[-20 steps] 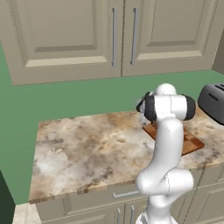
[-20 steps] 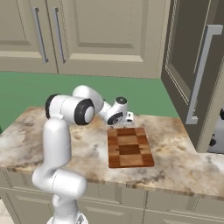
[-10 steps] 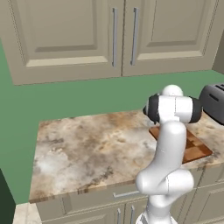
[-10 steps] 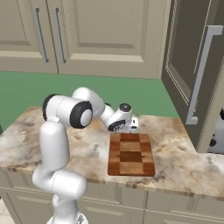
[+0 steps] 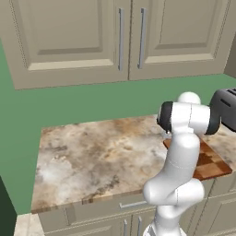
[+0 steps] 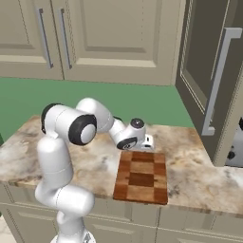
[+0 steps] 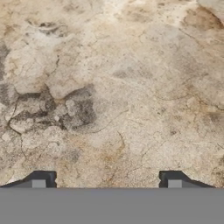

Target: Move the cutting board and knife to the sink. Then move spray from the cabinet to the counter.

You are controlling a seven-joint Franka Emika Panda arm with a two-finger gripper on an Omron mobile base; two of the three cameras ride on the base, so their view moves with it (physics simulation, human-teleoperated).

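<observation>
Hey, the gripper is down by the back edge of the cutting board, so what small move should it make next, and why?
Probably keep pushing the cutting board by its far edge, toward the counter's front edge. The fingertips stand wide apart with only bare counter between them, so nothing is held.

Even, diffuse light fills all 3 views, bright without glare or any clear source. Shadows are faint: a soft one lies under the cutting board (image 6: 141,176) on the counter (image 5: 97,156). Rendered edges look slightly soft and pixelated; the hand view's stone texture is blurry.
</observation>
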